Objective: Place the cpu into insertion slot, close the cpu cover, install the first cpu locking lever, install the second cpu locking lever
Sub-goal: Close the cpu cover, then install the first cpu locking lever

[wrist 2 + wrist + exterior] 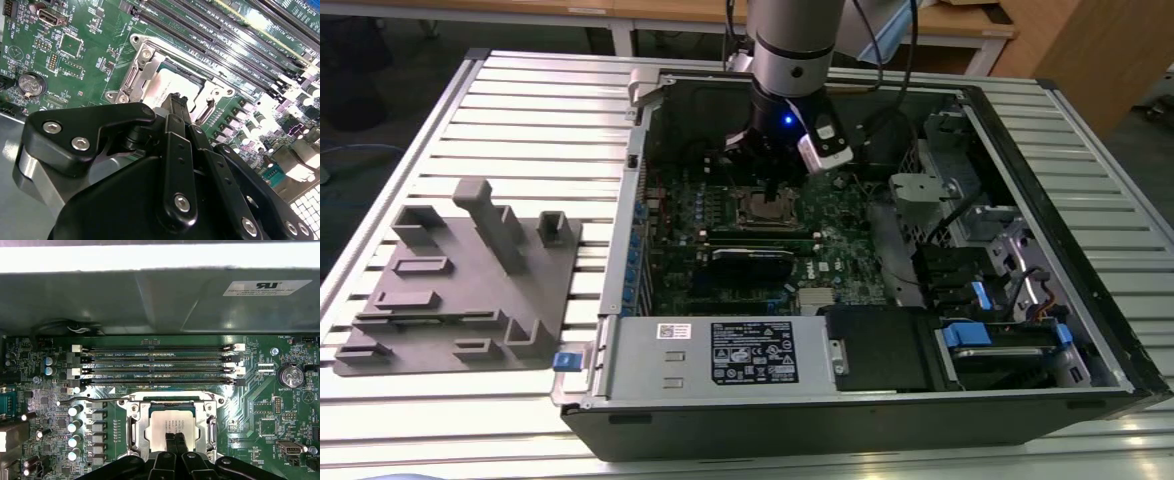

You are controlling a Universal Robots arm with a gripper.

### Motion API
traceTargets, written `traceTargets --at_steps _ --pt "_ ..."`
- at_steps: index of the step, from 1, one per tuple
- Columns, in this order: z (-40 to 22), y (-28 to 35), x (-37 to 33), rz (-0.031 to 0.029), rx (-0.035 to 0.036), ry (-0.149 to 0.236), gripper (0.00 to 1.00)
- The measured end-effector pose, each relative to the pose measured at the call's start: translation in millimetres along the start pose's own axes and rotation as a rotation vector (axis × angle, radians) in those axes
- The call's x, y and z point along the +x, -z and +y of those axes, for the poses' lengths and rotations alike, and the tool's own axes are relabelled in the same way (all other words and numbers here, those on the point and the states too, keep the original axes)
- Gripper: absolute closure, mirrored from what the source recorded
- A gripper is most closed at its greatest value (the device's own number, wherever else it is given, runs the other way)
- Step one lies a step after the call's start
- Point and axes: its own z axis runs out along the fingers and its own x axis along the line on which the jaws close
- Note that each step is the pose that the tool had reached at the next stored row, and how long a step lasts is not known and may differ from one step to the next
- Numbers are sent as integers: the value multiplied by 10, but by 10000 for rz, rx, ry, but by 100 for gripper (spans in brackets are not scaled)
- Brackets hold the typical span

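Observation:
The cpu (pixel 162 426) lies flat in the insertion slot (pixel 767 210) on the green board, its dull silver face showing through the cut-out of the cpu cover (pixel 134 412). The cover lies down flat over the chip in both wrist views, its frame (pixel 145 62) around the cpu (pixel 172 82). My gripper (pixel 175 441) hangs just above the chip's face, shut with nothing between its black fingers (pixel 178 107). A thin metal lever (pixel 90 400) sticks out sideways from one corner of the socket. In the exterior view my gripper (pixel 777 192) is directly over the socket.
Several memory slots (pixel 157 365) run beside the socket, and a row of capacitors (pixel 75 432) stands on its other side. The open case walls (pixel 630 200) ring the board. A grey box (pixel 720 352) sits at the case front, a grey fixture (pixel 467 280) on the table.

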Motion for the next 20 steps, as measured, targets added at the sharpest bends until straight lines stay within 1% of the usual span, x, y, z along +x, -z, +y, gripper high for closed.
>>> traceTargets --at_steps 1,3,13,16,20 --pt "0 0 0 0 0 0 89" --pt "-1 0 34 0 0 0 89" --pt "-2 8 35 1 2 0 89" --pt "0 45 35 1 1 0 89" --pt "3 126 33 0 2 -1 89"
